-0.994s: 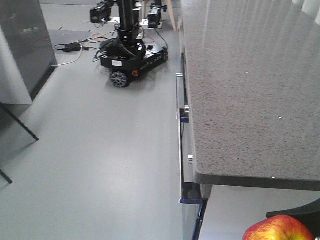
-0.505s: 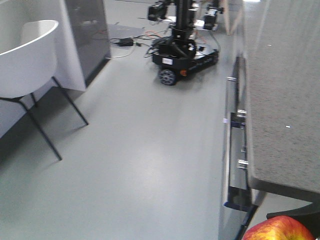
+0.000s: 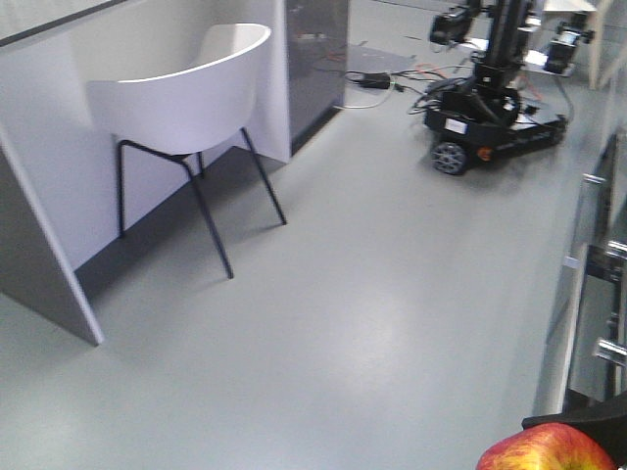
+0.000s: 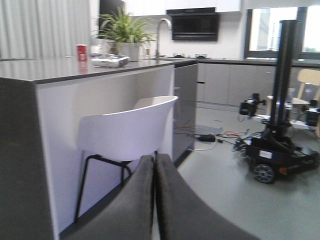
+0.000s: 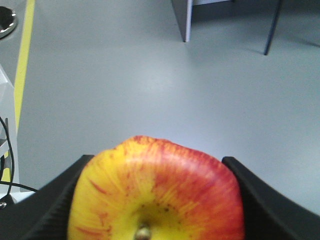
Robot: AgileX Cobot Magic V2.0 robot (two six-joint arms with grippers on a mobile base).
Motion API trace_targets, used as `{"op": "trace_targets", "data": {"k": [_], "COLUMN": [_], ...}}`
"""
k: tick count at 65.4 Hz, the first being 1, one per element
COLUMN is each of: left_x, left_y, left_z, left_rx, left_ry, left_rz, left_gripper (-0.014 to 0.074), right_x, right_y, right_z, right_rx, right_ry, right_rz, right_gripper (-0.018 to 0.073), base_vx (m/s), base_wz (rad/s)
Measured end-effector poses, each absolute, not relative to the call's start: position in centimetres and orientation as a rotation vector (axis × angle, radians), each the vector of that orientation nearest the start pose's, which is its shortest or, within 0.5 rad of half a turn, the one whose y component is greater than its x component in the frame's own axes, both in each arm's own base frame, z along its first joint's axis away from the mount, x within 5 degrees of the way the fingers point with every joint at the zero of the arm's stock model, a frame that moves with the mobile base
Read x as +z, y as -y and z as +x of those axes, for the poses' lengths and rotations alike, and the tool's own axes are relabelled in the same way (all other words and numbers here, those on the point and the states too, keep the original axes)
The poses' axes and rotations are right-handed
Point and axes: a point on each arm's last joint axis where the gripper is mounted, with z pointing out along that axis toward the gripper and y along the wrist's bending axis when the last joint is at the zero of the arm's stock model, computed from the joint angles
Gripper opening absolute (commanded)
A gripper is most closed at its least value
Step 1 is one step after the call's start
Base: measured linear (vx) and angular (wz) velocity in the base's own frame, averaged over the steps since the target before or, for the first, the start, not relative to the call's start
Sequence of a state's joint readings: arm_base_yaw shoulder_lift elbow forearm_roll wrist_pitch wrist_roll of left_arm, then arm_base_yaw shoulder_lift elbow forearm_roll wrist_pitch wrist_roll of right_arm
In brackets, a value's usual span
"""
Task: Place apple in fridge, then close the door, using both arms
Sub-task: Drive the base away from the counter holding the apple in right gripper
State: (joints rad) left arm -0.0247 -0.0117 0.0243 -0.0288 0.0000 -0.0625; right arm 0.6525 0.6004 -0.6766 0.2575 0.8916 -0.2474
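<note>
The apple (image 5: 160, 195), red with yellow patches and a stem dimple, sits between the two black fingers of my right gripper (image 5: 156, 167), which is shut on it above bare grey floor. In the front view the apple (image 3: 544, 452) shows at the bottom right corner with a black finger (image 3: 593, 423) behind it. My left gripper (image 4: 154, 161) is shut with nothing in it, its dark fingers pressed together and pointing at a chair. A clear panel with metal fittings (image 3: 593, 304) at the right edge may be the door; I cannot tell. The fridge body is out of view.
A white chair (image 3: 186, 98) on thin black legs stands against a white-sided kitchen island (image 4: 60, 75) on the left. Another wheeled robot (image 3: 495, 122) is parked at the back right, with cables (image 3: 377, 80) on the floor beside it. Grey floor (image 3: 372, 323) lies between.
The front view has swung left: the dark speckled surface slid out at the right, and the chair and island wall came in. The apple stays held in the right gripper.
</note>
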Motion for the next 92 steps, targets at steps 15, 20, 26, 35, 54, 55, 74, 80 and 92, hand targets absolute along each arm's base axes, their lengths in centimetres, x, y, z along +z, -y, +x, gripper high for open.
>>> {"op": "trace_targets", "data": {"k": [15, 20, 26, 35, 54, 55, 74, 80, 92], "left_x": [20.56, 20.56, 20.56, 20.56, 20.56, 20.56, 20.56, 20.56, 20.56], "left_y": [0.14, 0.14, 0.14, 0.14, 0.14, 0.14, 0.14, 0.14, 0.14], "left_z": [5.63, 5.63, 5.63, 5.63, 5.63, 5.63, 5.63, 5.63, 5.63], "left_rx": [-0.093, -0.093, -0.093, -0.093, -0.093, -0.093, -0.093, -0.093, -0.093], "left_ry": [-1.496, -1.496, -1.496, -1.496, -1.496, -1.496, -1.496, -1.496, -1.496], "left_rz": [-0.05, -0.05, -0.05, -0.05, -0.05, -0.05, -0.05, -0.05, -0.05], "left_gripper": [-0.0006, -0.0006, -0.0006, -0.0006, -0.0006, -0.0006, -0.0006, -0.0006, -0.0006], "right_x": [31.86, 31.86, 31.86, 31.86, 31.86, 31.86, 31.86, 31.86, 31.86], "right_y": [-7.51, -7.51, -7.51, -7.51, -7.51, -7.51, -7.51, -7.51, -7.51], "right_z": [6.86, 6.86, 6.86, 6.86, 6.86, 6.86, 6.86, 6.86, 6.86], "right_rx": [0.521, 0.521, 0.521, 0.521, 0.521, 0.521, 0.521, 0.521, 0.521], "right_ry": [-2.125, -2.125, -2.125, -2.125, -2.125, -2.125, -2.125, -2.125, -2.125], "right_rz": [-0.933, -0.933, -0.933, -0.933, -0.933, -0.933, -0.933, -0.933, -0.933], "right_gripper": [0.0169, 0.0169, 0.0169, 0.0169, 0.0169, 0.0169, 0.0169, 0.0169, 0.0169], "base_vx": [-0.07, -0.06, -0.06, -0.05, -0.05, -0.05, -0.04, -0.03, -0.02], "base_wz": [0.44, 0.43, 0.41, 0.38, 0.36, 0.35, 0.33, 0.32, 0.34]}}
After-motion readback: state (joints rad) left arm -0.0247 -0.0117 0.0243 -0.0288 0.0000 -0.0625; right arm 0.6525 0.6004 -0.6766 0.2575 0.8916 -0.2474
